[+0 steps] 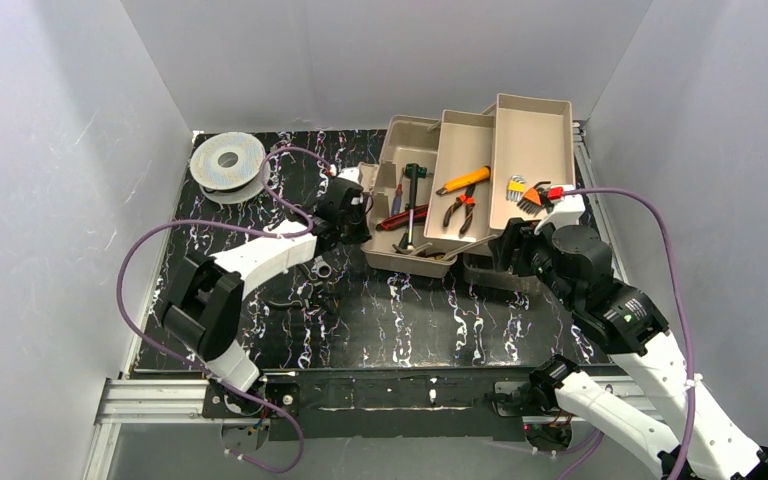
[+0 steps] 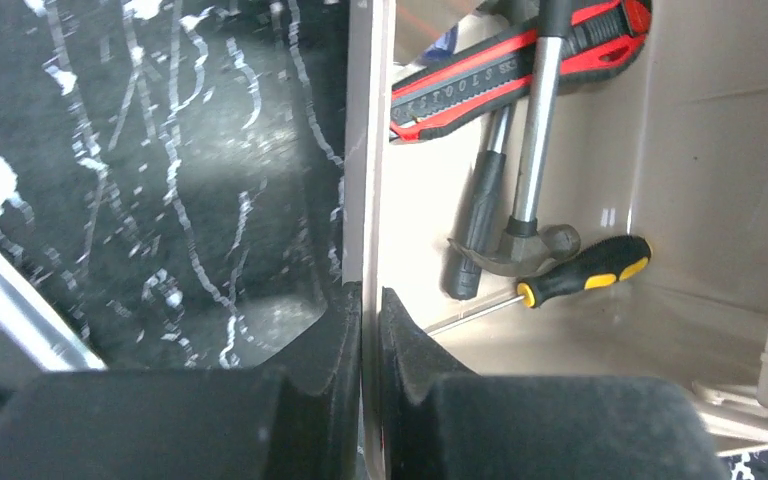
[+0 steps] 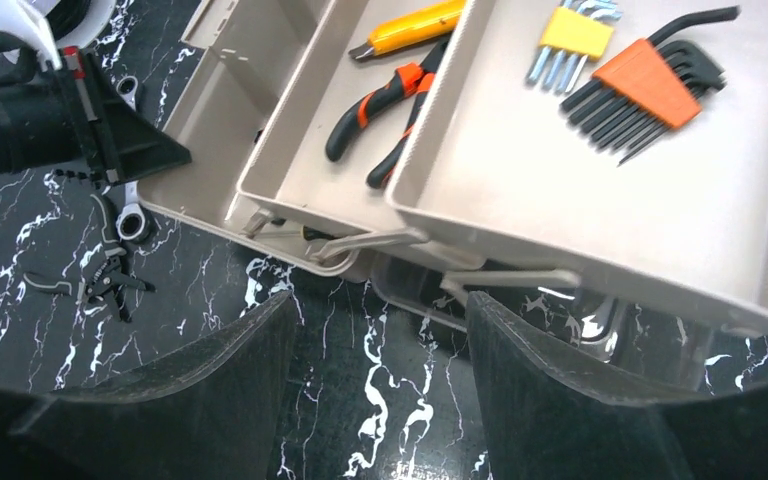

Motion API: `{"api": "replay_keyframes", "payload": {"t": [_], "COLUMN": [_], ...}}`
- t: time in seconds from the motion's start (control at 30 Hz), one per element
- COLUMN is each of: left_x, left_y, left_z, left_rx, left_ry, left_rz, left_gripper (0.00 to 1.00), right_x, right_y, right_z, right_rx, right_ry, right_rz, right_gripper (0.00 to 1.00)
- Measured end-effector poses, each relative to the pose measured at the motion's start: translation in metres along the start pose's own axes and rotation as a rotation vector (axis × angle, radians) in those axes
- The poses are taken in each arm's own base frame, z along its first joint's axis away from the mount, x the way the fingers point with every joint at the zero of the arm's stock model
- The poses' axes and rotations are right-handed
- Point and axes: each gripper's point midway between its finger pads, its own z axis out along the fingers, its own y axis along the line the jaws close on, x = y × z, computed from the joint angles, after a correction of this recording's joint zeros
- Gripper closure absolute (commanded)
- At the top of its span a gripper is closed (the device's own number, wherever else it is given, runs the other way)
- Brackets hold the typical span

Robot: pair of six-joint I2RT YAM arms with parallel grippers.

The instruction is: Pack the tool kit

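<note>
Top external — tool kit [image 1: 535, 130] lengthwise near-to-far

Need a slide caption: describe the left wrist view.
Left claw shut on the tool kit side wall; hammer and screwdriver lie inside.

**Grey walls [image 1: 380, 50] are boxing in a black table [image 1: 410, 320]**

Three plain, pale grey panels are standing around the workspace: the left wall [image 1: 50, 150], the back wall and the right wall [image 1: 730, 130], each one bare and evenly lit. The table is showing a black top veined with white, like marble, and in the left wrist view it is catching light as a dull, pale glare. A silver rail [image 1: 150, 400] is running along the near edge, just outside the black top.
</note>
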Motion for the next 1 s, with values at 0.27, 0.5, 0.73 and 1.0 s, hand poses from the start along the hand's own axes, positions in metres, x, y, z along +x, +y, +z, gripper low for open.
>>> {"api": "replay_keyframes", "payload": {"t": [0.27,0.5,0.73,1.0], "left_x": [0.018,0.027,0.033,0.034], "left_y": [0.039,0.057,0.061,0.062], "left_z": [-0.030,-0.044,-0.051,-0.053], "left_rx": [-0.114,-0.154,-0.138,-0.112], "left_ry": [-0.045,-0.068,-0.100,-0.136], "left_rz": [-0.042,-0.084,-0.113,-0.129], "left_gripper": [1.00,1.00,1.00,1.00], "right_x": [-0.012,-0.081,-0.114,-0.047], "right_y": [-0.001,-0.020,-0.092,-0.179], "right_z": [0.007,0.002,0.002,-0.012], "right_rx": [0.043,0.173,0.457,0.705], "right_ry": [0.026,-0.070,-0.134,-0.106], "right_rz": [-0.016,0.011,0.152,0.464], "right_gripper": [0.30,0.29,0.29,0.30]}}
